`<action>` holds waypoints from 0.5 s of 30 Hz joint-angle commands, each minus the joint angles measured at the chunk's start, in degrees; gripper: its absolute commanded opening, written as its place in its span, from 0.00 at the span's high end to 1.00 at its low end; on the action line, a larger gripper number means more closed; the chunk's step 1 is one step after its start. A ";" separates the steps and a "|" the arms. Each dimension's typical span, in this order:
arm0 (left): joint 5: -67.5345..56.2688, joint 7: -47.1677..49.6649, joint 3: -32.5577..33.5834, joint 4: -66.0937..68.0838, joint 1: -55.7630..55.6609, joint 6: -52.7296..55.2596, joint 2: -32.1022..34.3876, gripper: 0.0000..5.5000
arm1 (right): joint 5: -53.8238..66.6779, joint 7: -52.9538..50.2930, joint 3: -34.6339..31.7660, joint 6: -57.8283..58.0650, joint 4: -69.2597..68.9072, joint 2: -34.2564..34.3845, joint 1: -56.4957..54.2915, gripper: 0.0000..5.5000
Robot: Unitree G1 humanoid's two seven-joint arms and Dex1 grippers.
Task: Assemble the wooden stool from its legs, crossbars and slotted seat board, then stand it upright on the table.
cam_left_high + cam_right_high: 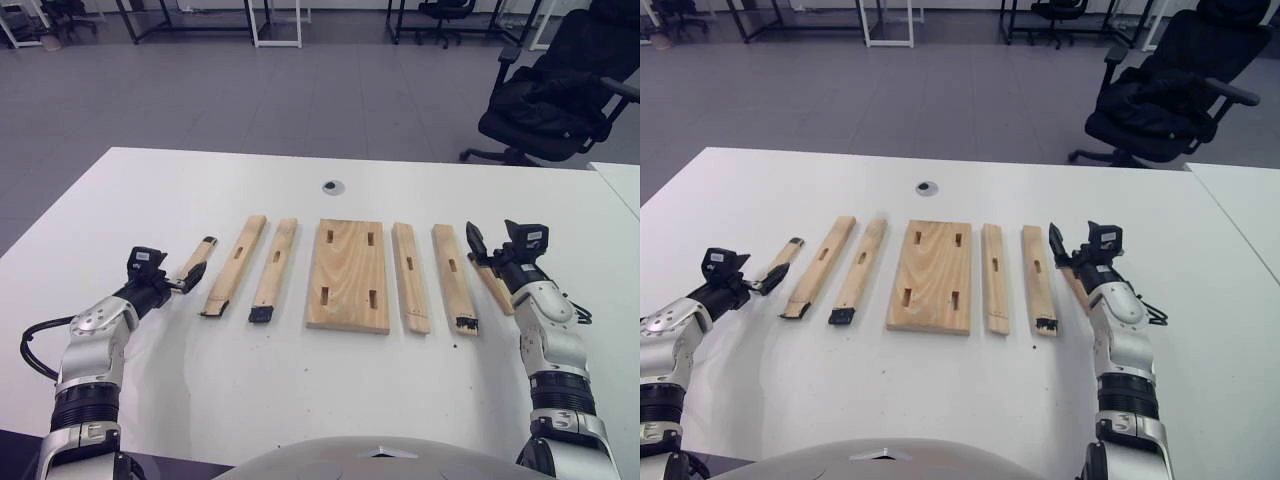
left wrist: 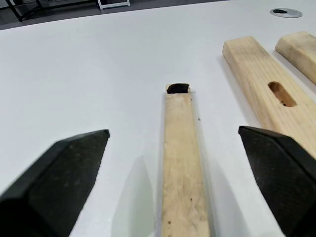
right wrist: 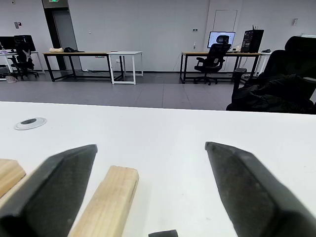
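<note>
The slotted seat board [image 1: 348, 274] lies flat mid-table. Two legs [image 1: 235, 264] [image 1: 275, 269] lie to its left and two more [image 1: 411, 276] [image 1: 454, 277] to its right, all flat and parallel. A thin crossbar [image 1: 200, 255] lies farthest left; my left gripper [image 1: 190, 280] is open at its near end, fingers either side of the bar [image 2: 183, 163], not touching it. Another crossbar [image 1: 494, 288] lies farthest right. My right gripper [image 1: 492, 250] hovers open over it, and the bar's end [image 3: 106, 202] shows low between the fingers.
The white table [image 1: 150, 190] has a round cable grommet [image 1: 332, 186] behind the board. Bare tabletop lies in front of the parts and at both sides. A black office chair [image 1: 560, 90] stands on the floor beyond the far right corner.
</note>
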 commanded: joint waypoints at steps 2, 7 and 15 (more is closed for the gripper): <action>2.09 0.09 -0.99 1.93 -0.67 -1.07 1.32 0.12 | -0.31 0.10 -0.19 -0.56 0.30 -0.40 -0.01 0.25; 3.27 -1.27 -2.45 5.04 -1.30 -1.43 1.64 0.24 | -0.50 0.26 0.01 -0.61 0.55 -0.46 0.31 0.25; 1.40 -2.04 -2.43 4.84 0.18 -1.27 0.39 0.47 | -0.84 0.71 0.79 -0.78 1.72 -0.71 -0.37 0.25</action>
